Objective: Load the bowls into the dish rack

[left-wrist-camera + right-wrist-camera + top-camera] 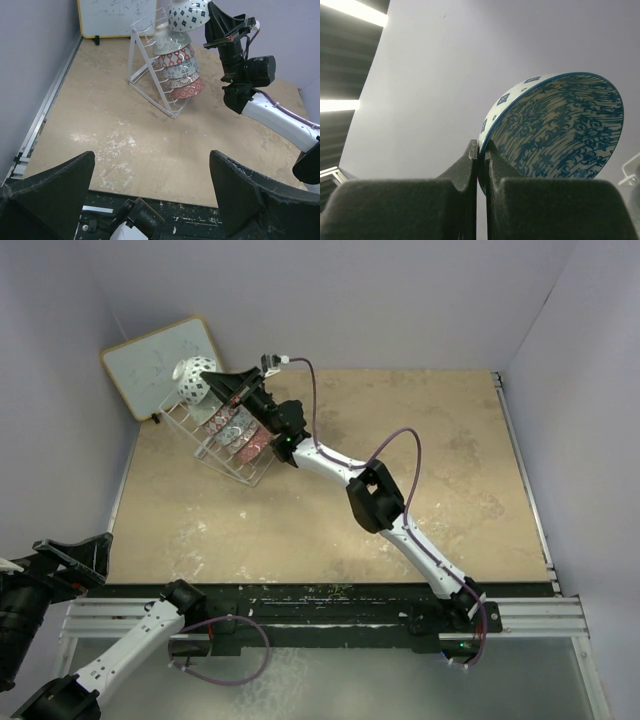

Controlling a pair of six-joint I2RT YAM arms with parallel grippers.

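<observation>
The blue-and-white bowl [555, 125] is pinched by its rim in the right gripper [481, 147]. The two dark fingers are closed hard on the edge, one inside and one outside. In the right wrist view the bowl stands on its side, its inside a dense blue scroll pattern and its outer wall white with small blue diamonds. Behind it there is only bare wall.

From above, the right gripper [213, 384] holds this bowl [192, 380] at the far upper end of the dish rack [180, 418], near the far left corner of the desk [400, 460]. The bowl sits higher than the rest. Whether it touches the wires cannot be made out.

The left wrist view shows the dish rack [150, 75] as a white wire frame tilted on a triangular stand. The other bowls [179, 67] are packed in a row down its slope with their open rims facing the near right. A grey one is uppermost, just below the held bowl [188, 14], then one with red and white diamonds. A red one sits lowest.

The right arm [385, 502] stretches diagonally from the near edge, right of the middle, to that corner.

A whiteboard [150, 360] leans against the wall just beyond the far left corner, behind the rack.

The left gripper [150, 185] hangs off the near left corner of the desk. Its fingers [50, 195] are spread wide and hold nothing.
</observation>
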